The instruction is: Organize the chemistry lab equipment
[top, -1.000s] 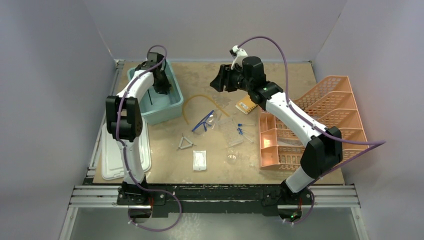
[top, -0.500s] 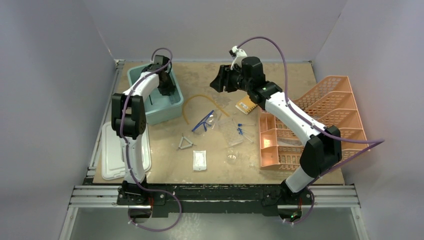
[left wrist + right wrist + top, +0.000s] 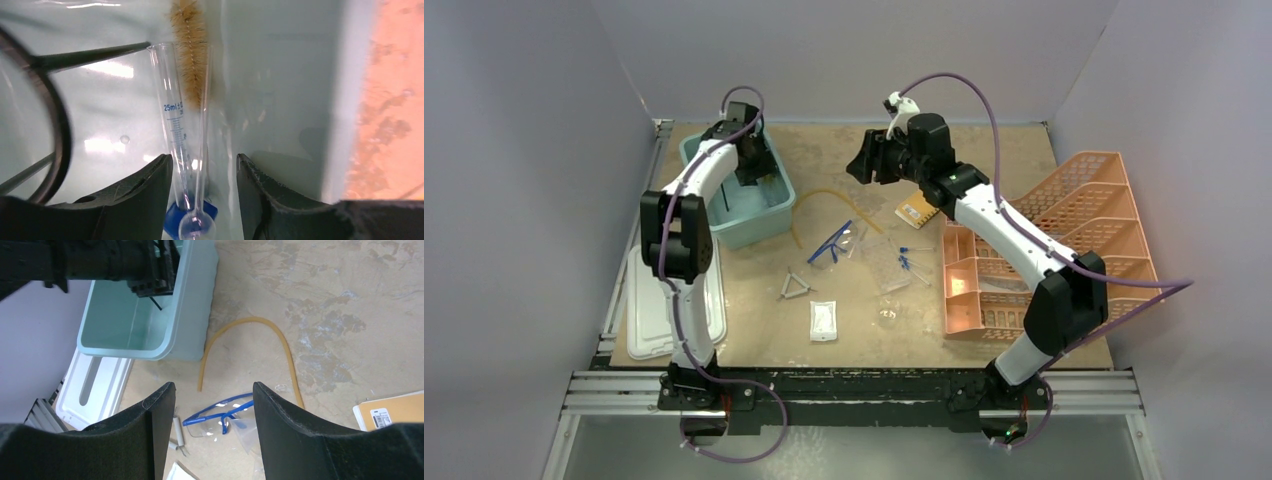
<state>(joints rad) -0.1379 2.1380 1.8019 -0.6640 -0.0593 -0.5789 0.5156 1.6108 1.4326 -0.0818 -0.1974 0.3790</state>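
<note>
My left gripper (image 3: 204,165) is down inside the teal tub (image 3: 754,215), open. A 25 ml glass cylinder with a blue base (image 3: 172,125) and a thin glass dropper (image 3: 197,227) lie on the tub floor between its fingers, not gripped. A bristle brush (image 3: 192,55) lies beyond them, and the black wire ring tripod (image 3: 60,125) curves along the left. My right gripper (image 3: 212,390) hangs open and empty high over the table. Below it are blue-framed goggles (image 3: 220,415) and amber tubing (image 3: 250,322). A wire triangle (image 3: 796,287), white packet (image 3: 823,320), small beaker (image 3: 888,316), clear rack (image 3: 884,265) and blue-capped tubes (image 3: 912,262) lie mid-table.
The orange tiered mesh tray (image 3: 1064,240) stands at the right edge. The tub's white lid (image 3: 649,310) lies at the near left. A yellow spiral notebook rests below the right gripper. The tub wall (image 3: 345,100) rises close to my left gripper's right finger.
My left gripper has gone from shut to open inside the tub, and its wrist has shifted slightly. The right arm has stayed still.
</note>
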